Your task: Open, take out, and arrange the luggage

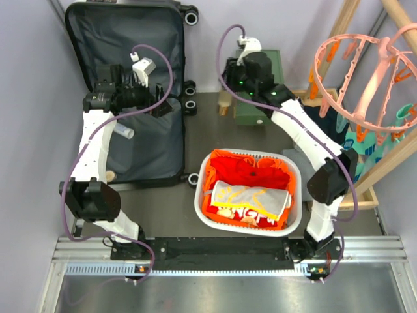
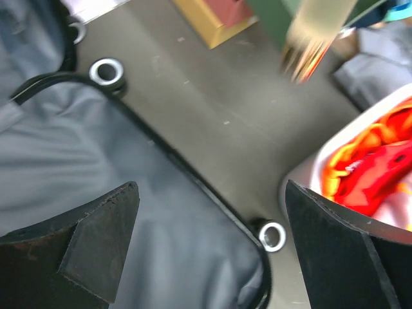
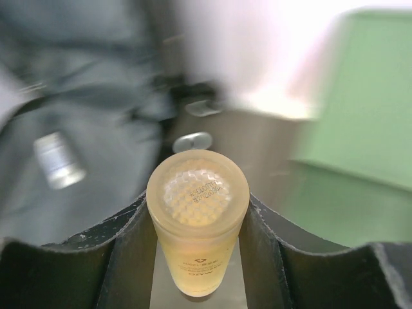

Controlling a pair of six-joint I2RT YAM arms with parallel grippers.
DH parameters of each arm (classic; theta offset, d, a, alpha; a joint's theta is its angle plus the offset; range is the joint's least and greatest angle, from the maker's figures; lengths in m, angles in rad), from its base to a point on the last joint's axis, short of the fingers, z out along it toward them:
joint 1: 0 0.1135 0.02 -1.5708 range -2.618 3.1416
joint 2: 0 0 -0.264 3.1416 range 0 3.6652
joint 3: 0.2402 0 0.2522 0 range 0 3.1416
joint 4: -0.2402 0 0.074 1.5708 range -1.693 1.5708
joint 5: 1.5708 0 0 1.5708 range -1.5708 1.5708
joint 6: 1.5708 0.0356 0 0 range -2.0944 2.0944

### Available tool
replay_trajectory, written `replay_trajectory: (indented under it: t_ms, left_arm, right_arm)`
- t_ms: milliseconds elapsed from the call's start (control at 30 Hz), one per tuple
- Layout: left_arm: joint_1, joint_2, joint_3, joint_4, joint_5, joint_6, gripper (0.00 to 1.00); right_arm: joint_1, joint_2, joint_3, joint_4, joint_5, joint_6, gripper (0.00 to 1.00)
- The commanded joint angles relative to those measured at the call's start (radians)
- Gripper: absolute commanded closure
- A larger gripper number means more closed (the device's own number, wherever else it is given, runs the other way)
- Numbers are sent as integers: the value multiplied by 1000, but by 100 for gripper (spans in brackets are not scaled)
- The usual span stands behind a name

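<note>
**Holding a yellowish bottle beside the open luggage**

Seen from above, the luggage (image 1: pixel 140 140) lies open at the left of the desk (image 1: pixel 195 225), its lid propped against the wall and a small clear tube (image 1: pixel 124 132) on the grey lining. The left gripper (image 1: pixel 164 107) hangs over the lining. The right gripper (image 1: pixel 226 78) sits just beside the luggage's wheels, at the left side of the green drawer box (image 1: pixel 260 107). A white laundry basket (image 1: pixel 294 195) of red and orange clothes stands near the right arm.

From the left wrist, the left gripper (image 2: pixel 211 193) is spread wide with nothing in it, above the luggage's edge and a wheel (image 2: pixel 271 236).

From the right wrist, the right gripper (image 3: pixel 197 222) is clamped on the yellowish bottle (image 3: pixel 197 193).
</note>
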Motion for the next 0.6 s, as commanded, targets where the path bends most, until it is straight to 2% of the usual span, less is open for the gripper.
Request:
replay_trajectory:
  t_ms: [0, 300, 567]
  left_arm:
    - [3, -38, -6, -24, -84, 56, 1]
    - [3, -44, -22, -44, -79, 90, 1]
    - [3, -47, -40, -58, -91, 110, 1]
  right_arm:
    - [-59, -117, 68, 30, 249, -194, 100]
    - [-116, -41, 99, 5, 299, -391, 100]
    - [-118, 15, 128, -140, 285, -599, 100]
